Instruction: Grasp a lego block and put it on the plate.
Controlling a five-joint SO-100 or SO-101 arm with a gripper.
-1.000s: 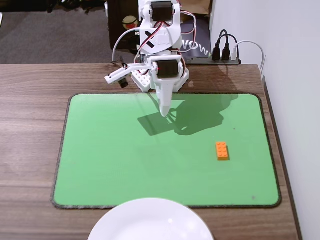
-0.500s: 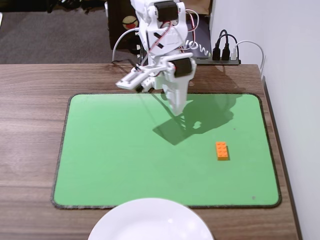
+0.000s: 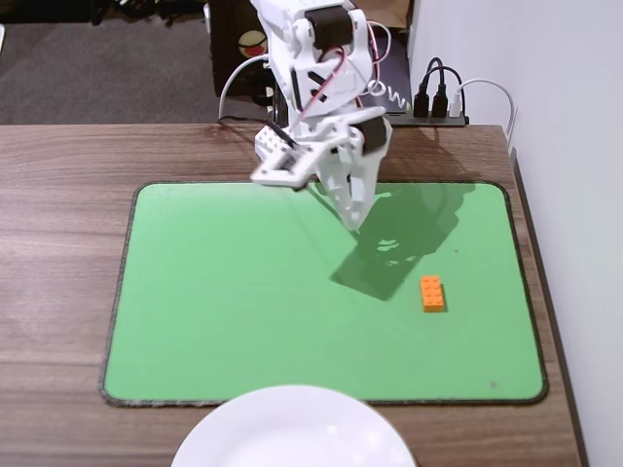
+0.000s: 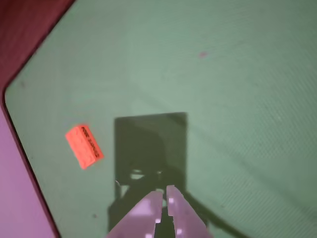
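Note:
The orange lego block (image 3: 432, 293) lies flat on the green mat (image 3: 224, 292), right of centre. In the wrist view it shows as an orange brick (image 4: 84, 146) at the left. The white plate (image 3: 292, 429) sits at the near table edge, partly cut off by the frame. My white gripper (image 3: 354, 220) hangs above the mat's far middle, well up and left of the block. Its jaws are together and hold nothing; in the wrist view the gripper (image 4: 165, 192) points down at bare mat with only a thin slit between the fingertips.
The mat lies on a wooden table (image 3: 58, 195). A power strip with plugs and cables (image 3: 440, 105) sits at the far edge by the white wall on the right. The arm's shadow (image 3: 389, 248) falls on the mat beside the block.

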